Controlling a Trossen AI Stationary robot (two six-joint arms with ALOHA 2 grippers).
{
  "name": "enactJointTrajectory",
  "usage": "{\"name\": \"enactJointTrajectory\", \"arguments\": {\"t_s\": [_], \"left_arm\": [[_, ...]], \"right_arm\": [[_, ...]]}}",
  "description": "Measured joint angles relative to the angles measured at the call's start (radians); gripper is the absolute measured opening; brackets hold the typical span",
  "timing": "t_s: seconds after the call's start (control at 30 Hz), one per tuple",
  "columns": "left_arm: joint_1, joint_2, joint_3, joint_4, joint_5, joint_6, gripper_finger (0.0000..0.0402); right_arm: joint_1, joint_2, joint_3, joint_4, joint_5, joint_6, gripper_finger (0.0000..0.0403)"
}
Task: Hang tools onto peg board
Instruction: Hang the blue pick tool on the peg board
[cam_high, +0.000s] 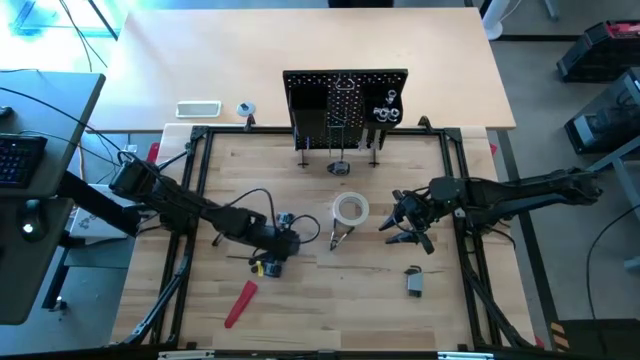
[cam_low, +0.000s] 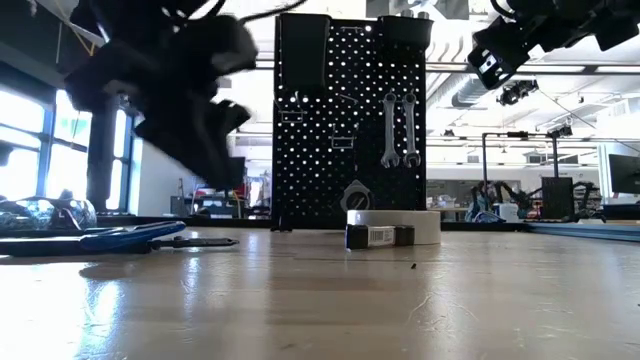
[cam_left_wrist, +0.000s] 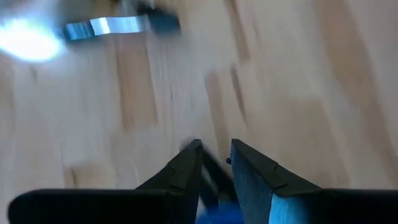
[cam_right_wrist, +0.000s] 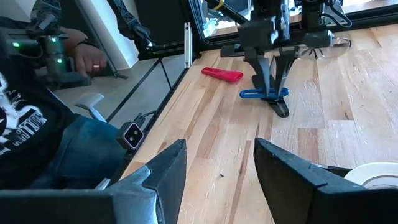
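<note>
- Left pincer (cam_right_wrist: 271, 93) is empty above the blue-handled pliers (cam_right_wrist: 264, 94), low over the wooden worktop (cam_high: 330, 285), ready to grip them for carrying (probably) to the black perforated peg board (cam_high: 345, 100)
- Right pincer (cam_high: 405, 228) waits wide, holding nothing

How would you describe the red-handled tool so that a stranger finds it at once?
Start from the wooden table and go to its near left part, away from the peg board. The red-handled tool lies there flat, at a slant. It is the only red tool.

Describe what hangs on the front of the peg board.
Two silver wrenches hang on the peg board, with wire hooks and one more metal piece lower down. Its back is hidden.
</note>
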Motion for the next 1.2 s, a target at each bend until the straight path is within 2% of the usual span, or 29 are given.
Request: {"name": "enactJointTrajectory", "arguments": {"t_s": [0.37,0.53,0.77,0.97,1.2], "left_arm": [[-0.087,-0.023,-0.009,-0.249,0.016,-0.140,0.0079],[-0.110,-0.110,-0.134,-0.235,0.015,-0.260,0.0094],[-0.148,-0.329,-0.308,-0.168,-0.013,-0.461,0.0141],[-0.196,-0.458,-0.328,-0.162,-0.095,-0.488,0.0164],[-0.211,-0.485,-0.328,-0.185,-0.112,-0.454,0.0163]], "right_arm": [[0.000,0.000,0.000,0.000,0.000,0.000,0.0183],[0.000,0.000,0.000,-0.001,-0.003,0.000,0.0183],[0.000,0.000,0.000,-0.009,-0.003,0.000,0.0183],[0.000,0.000,0.000,-0.008,0.009,0.000,0.0183],[0.000,0.000,0.000,-0.011,0.009,0.000,0.0183]]}}
